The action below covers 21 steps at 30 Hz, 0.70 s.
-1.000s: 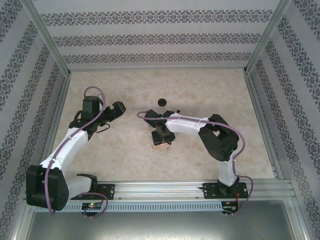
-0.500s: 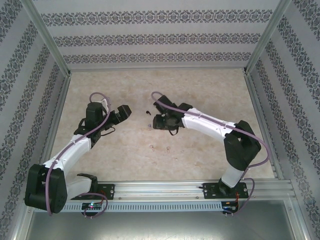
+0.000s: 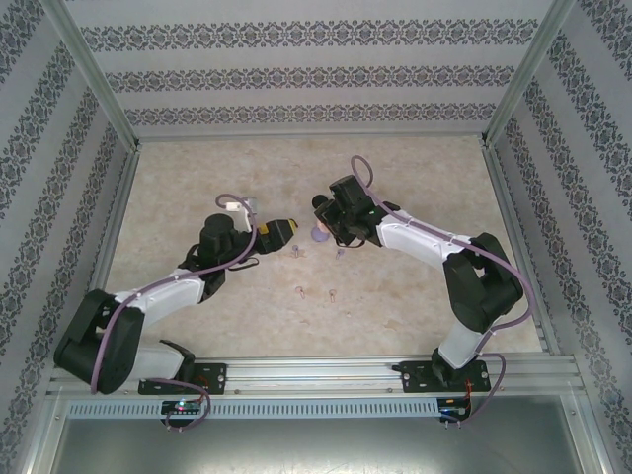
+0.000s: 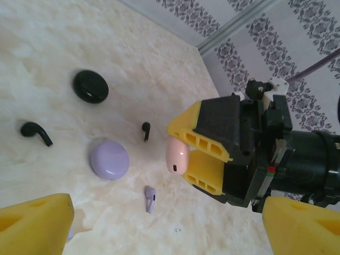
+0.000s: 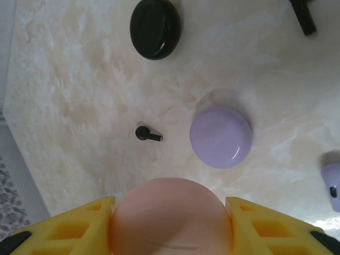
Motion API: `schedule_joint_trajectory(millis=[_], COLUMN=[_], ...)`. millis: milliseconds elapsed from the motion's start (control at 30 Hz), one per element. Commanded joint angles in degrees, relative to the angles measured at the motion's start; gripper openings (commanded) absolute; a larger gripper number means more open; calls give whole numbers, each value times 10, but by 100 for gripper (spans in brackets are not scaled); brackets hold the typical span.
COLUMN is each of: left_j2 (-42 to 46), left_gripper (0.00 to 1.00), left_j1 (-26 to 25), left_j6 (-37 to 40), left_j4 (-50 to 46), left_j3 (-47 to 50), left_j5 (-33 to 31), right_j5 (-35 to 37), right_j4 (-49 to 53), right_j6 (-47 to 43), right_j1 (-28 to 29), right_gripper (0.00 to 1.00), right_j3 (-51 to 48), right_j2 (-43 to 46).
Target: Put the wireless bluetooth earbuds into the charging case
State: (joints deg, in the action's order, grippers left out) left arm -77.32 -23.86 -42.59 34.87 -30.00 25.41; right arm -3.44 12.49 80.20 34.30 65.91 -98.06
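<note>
Top view: pinkish earbuds (image 3: 299, 291) lie loose on the counter (image 3: 415, 178), at 6 o'clock of the left gripper (image 3: 281, 232) and right gripper (image 3: 334, 222) alike. Left wrist: gapes wide and empty, faces the pink case (image 4: 177, 155) at 12 o'clock. Right wrist: grips that case, lid apparently down.

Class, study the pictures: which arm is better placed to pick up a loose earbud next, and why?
Left. The left claw is open and empty, with a pale purple short-stemmed earbud on the table just ahead. The right claw is clamped on the round pinkish plastic charging case.
</note>
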Motion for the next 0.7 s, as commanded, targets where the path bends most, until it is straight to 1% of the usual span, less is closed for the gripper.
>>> schedule_joint_trajectory(millis=[0,233,367,667], left_j2=[-34,-122,-162,-220], left_gripper=[86,68,63,55], left_j1=[-21,-41,-53,-62], left_j6=[1,-15,-20,-22], left_j4=[82,160,188,216], left_j3=[-10,-27,-47,-79], left_j5=[-19,-13,-4,16], right_j5=[20,7,2,-8], right_j4=[-38,-71,-78,-93], right_j6=[83,111,115,116], right_j1=[10,17,20,21], right_gripper=[45,45,45,45], right_j3=[-13,-33,-38,-46], right_j2=[25,28,28,28])
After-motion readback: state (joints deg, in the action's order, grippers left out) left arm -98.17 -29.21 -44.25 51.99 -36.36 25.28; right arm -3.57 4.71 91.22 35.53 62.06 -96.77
